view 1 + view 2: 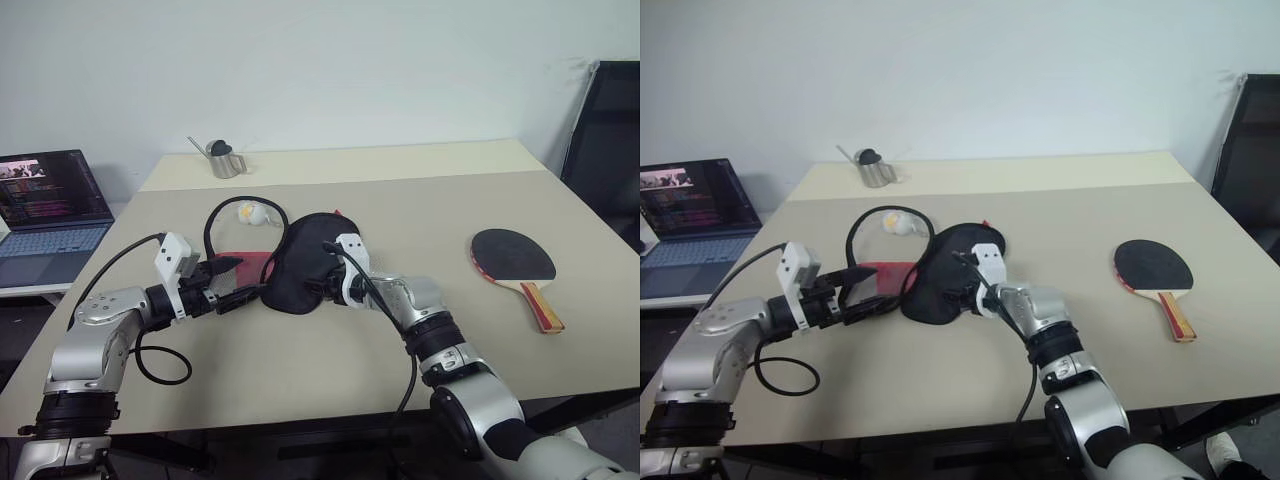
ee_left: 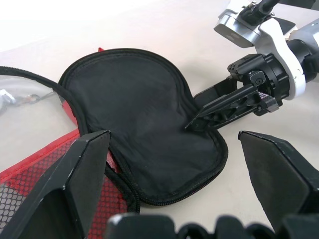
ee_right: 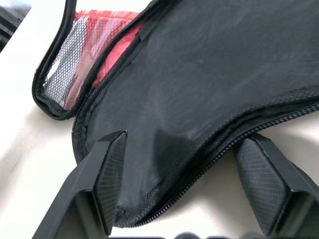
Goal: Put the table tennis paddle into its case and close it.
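The case (image 1: 300, 265) lies open at the table's middle, its black flap spread flat beside a red mesh panel (image 1: 250, 265). A small white-yellow ball charm (image 1: 248, 212) rests just behind it. My left gripper (image 1: 238, 283) hovers open over the red mesh side, aimed at the flap (image 2: 139, 109). From the right, my right gripper (image 1: 318, 285) meets the flap's near edge. Its fingers (image 3: 112, 164) stand apart with the zipped rim (image 3: 199, 164) between them. The table tennis paddle (image 1: 512, 255) lies alone at the right, black face up, handle toward the front edge.
A metal cup (image 1: 228, 160) stands at the back of the table. An open laptop (image 1: 50, 210) sits on a lower surface to the left. A dark chair back (image 1: 610, 140) rises at the far right. Bare tabletop (image 1: 420, 215) separates case and paddle.
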`<state>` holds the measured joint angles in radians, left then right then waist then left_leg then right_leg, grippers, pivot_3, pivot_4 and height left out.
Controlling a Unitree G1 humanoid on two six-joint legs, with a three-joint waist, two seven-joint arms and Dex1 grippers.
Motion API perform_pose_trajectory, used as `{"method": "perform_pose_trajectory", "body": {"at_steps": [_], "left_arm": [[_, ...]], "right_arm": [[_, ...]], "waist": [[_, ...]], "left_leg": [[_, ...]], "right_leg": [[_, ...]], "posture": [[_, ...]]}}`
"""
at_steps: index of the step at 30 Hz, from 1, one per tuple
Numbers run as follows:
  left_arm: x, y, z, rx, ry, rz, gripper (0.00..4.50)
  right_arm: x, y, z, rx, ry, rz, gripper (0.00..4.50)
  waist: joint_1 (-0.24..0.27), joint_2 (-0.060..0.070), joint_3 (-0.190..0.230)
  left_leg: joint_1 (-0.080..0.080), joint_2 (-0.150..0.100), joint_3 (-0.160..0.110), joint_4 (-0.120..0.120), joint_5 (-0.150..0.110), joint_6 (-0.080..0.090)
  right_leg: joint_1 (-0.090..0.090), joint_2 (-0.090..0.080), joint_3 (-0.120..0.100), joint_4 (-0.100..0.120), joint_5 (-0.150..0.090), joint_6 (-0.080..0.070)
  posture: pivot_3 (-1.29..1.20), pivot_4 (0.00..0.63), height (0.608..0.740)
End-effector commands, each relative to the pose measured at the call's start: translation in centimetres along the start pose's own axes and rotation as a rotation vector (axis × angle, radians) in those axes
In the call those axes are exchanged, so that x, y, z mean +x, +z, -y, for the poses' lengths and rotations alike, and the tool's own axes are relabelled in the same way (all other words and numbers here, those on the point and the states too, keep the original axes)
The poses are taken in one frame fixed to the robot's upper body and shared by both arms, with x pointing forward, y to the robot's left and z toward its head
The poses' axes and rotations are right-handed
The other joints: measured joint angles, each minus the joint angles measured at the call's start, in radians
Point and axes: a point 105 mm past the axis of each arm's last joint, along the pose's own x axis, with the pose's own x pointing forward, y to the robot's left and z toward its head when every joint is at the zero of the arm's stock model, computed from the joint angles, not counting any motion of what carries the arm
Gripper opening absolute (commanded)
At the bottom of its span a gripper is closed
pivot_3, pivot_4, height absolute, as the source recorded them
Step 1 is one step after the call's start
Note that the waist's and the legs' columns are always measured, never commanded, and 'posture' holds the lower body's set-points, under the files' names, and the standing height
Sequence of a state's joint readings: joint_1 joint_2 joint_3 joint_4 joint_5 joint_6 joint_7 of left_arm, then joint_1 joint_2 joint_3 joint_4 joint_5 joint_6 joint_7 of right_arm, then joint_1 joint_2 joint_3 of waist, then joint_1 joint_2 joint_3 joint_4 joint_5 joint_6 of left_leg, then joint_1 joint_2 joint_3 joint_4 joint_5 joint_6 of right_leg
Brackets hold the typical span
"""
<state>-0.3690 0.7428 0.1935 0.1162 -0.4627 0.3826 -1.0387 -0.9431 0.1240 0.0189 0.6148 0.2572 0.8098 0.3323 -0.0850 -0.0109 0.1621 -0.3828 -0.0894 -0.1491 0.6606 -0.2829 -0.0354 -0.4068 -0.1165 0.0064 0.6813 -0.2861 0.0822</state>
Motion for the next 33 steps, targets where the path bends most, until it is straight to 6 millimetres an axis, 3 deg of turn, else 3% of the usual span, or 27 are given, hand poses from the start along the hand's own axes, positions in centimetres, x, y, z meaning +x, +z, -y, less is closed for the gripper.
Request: {"method": "perform_pose_trajectory", "body": {"at_steps": [1,8,15,21,33], "left_arm": [[-0.3,1.4,-0.2,0.057,0.003,0.023,4.5],[0.4,1.7,0.0,0.074,-0.02,0.025,4.5],[2.7,2.7,0.8,0.15,-0.043,0.038,4.5],[3.9,4.3,3.0,0.148,-0.19,0.082,4.5],[3.9,4.7,3.4,0.078,-0.268,0.099,4.5]], "right_arm": [[0.0,1.3,-1.4,-0.026,0.031,0.043,2.28],[-0.8,1.7,-0.2,-0.02,0.0,0.051,0.02],[-3.4,1.8,3.6,-0.014,-0.087,0.043,0.02],[-6.6,1.1,7.8,-0.026,-0.178,0.004,0.02],[-11.6,-0.6,11.2,-0.089,-0.209,-0.124,0.02]], "waist": [[0.0,0.0,0.0],[0.001,0.0,0.0],[0.006,0.0,0.0],[0.004,0.0,0.0],[0.007,-0.001,0.0]], "left_leg": [[0.0,0.0,0.0,0.0,0.0,0.0],[0.0,0.0,0.0,0.0,0.0,0.0],[-0.001,-0.001,0.0,0.0,0.0,0.0],[-0.001,0.0,0.003,0.0,0.0,0.0],[-0.001,0.0,0.005,0.0,0.0,0.001]], "right_leg": [[0.0,0.0,0.0,0.0,0.0,0.0],[0.0,0.0,0.001,0.0,0.0,0.0],[0.0,0.0,0.001,-0.001,0.0,0.0],[0.0,0.0,0.001,-0.001,0.0,0.0],[0.0,0.0,0.0,-0.001,0.0,0.0]], "posture": [[0.0,0.15,0.74],[0.0,0.15,0.74],[0.0,0.15,0.74],[0.0,0.15,0.74],[0.0,0.15,0.74]]}}
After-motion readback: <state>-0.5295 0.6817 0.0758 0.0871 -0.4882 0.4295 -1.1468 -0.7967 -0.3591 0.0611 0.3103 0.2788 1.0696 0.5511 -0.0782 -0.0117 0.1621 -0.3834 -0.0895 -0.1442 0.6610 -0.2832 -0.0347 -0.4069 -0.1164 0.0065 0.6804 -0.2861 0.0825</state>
